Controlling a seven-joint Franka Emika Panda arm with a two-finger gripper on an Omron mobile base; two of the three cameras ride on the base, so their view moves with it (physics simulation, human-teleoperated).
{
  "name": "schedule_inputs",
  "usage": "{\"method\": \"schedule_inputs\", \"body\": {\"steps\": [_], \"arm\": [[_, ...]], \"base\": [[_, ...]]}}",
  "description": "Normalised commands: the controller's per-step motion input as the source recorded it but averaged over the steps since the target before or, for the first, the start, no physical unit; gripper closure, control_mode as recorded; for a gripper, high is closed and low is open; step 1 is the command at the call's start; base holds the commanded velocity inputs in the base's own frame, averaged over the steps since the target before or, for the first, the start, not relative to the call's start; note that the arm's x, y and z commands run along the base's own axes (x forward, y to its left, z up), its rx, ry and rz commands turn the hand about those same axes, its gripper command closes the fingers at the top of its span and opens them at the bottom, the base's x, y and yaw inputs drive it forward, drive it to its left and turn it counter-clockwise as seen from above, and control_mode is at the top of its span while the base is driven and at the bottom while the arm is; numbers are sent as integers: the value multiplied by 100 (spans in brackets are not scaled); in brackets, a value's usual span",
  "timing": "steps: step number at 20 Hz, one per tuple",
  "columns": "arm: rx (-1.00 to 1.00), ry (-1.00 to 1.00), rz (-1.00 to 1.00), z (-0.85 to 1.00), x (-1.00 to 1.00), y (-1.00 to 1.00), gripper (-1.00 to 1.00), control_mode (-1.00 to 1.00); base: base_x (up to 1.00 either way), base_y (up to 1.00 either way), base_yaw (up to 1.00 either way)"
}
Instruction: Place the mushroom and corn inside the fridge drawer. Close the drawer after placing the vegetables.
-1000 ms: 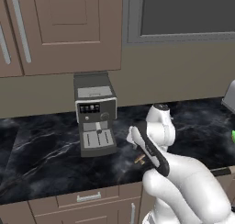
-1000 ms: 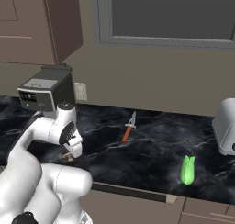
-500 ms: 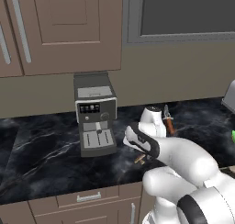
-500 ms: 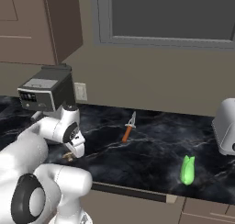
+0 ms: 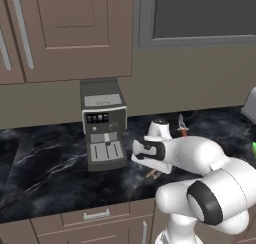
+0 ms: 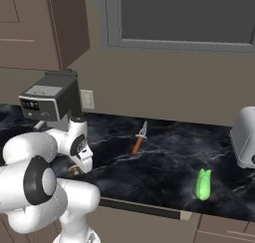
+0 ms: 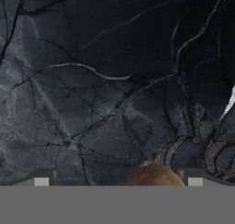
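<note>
the mushroom [image 7: 154, 175], a rounded brown cap, lay on the black marble counter [image 7: 105, 81] at the bottom of the hand view, between the two finger tips and nearer the right one. in the left base view a small brown bit of it [image 5: 152, 174] showed on the counter just under the arm's hand, and in the right base view it [image 6: 74, 171] peeked out below the wrist. the gripper [image 7: 118, 182] hung right above it with its jaws spread wide, one tip [image 7: 41, 181] on each side, and whether they touched the cap could not be told. the corn [image 6: 202, 183], in a bright green husk, lay on the counter well to the right, near a grey toaster [image 6: 245, 143] at the right edge; a green sliver of it [image 5: 254, 149] showed at the right edge of the left base view. between mushroom and corn, farther back, lay a knife with an orange handle [image 6: 139, 140], its blade pointing toward the wall. a grey coffee machine [image 5: 103, 123] stood on the counter to the left of the arm, below brown wall cabinets [image 5: 70, 33], with a dark window [image 6: 184, 15] to the right of them
</note>
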Motion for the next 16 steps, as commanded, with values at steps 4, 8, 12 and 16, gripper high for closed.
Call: {"method": "schedule_inputs", "body": {"steps": [4, 8, 12, 16], "arm": [[0, -4, 0, -66, -27, 14, 100, -100], [0, -14, 0, -21, -54, 7, 100, -100], [0, -25, 0, 29, -92, -21, 100, -100], [0, -13, 0, 78, -36, -48, 100, -100]], "base": [[0, 0, 0], [0, 0, 0], [0, 0, 0], [0, 0, 0]]}}
